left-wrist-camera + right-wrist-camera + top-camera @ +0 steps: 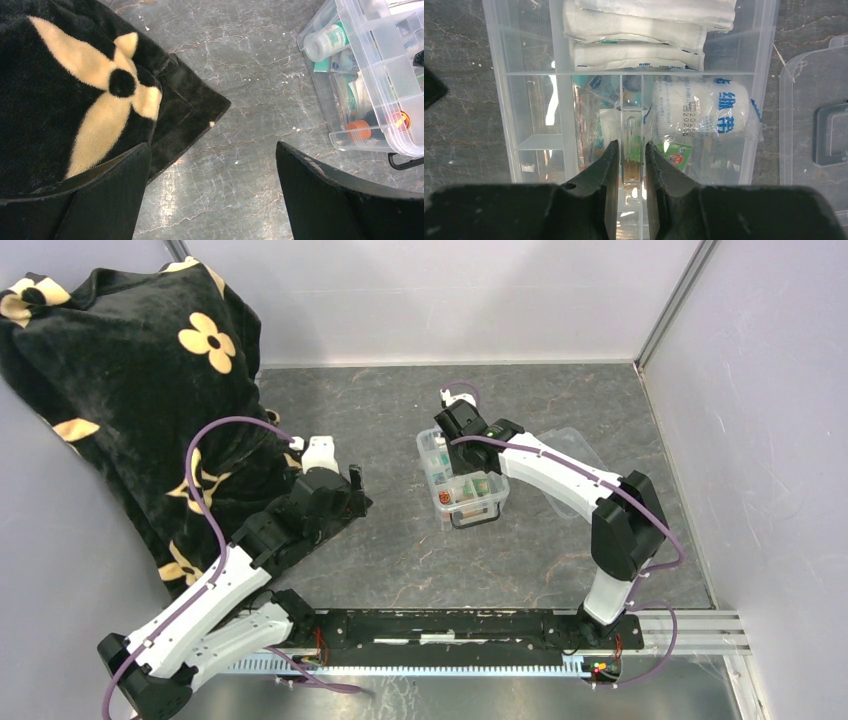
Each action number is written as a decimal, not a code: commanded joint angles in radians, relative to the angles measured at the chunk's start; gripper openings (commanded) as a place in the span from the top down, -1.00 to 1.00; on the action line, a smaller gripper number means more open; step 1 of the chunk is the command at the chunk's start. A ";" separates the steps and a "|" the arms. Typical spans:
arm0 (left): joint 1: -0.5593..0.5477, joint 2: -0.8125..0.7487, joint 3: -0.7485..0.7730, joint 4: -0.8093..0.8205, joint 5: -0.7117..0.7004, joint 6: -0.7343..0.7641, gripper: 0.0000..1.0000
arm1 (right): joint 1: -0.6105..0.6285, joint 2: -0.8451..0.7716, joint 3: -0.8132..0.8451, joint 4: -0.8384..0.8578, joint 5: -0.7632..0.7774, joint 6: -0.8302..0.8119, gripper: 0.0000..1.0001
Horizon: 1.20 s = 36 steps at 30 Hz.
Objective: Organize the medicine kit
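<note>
Overhead, the right gripper's fingertips are hidden under its own wrist, so I read them from the right wrist view. There the right gripper [631, 146] is closed on the clear centre tab [632, 122] of the divided tray [524, 73], one finger on each side. I cannot tell whether the tray is seated in the medicine kit [424, 455] or lifted off it. Items below the tray are blurred by stacked clear plastic. I make out white gauze packs [639, 35] in the far compartment and a wrapped bandage roll [701, 112] just right of the tab. The left wrist view cuts off most of the kit.

The kit lies at table centre, slightly right, with its black handle [470, 523] at the near end. The right fingers are over its middle. The left gripper [212, 146] is wide open, holds nothing, and hangs above the bare table [400, 560], well left of the kit.

A flat clear lid [804, 100] lies just right of the kit, partly under the right arm. A black flowered blanket [130, 370] covers the far left corner, its edge beneath one left finger. Bare table lies between blanket and kit and on the kit's near side. Walls close the far and right sides.
</note>
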 commanded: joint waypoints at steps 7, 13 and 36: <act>0.000 0.007 0.003 0.033 -0.018 -0.016 -1.00 | -0.019 -0.020 -0.081 0.018 -0.042 -0.031 1.00; 0.001 0.014 0.003 0.033 -0.018 -0.016 -1.00 | -0.037 -0.066 -0.076 0.042 -0.081 -0.049 0.82; 0.000 0.005 0.006 0.018 -0.038 -0.027 -1.00 | -0.066 -0.102 -0.005 0.049 -0.152 -0.070 0.50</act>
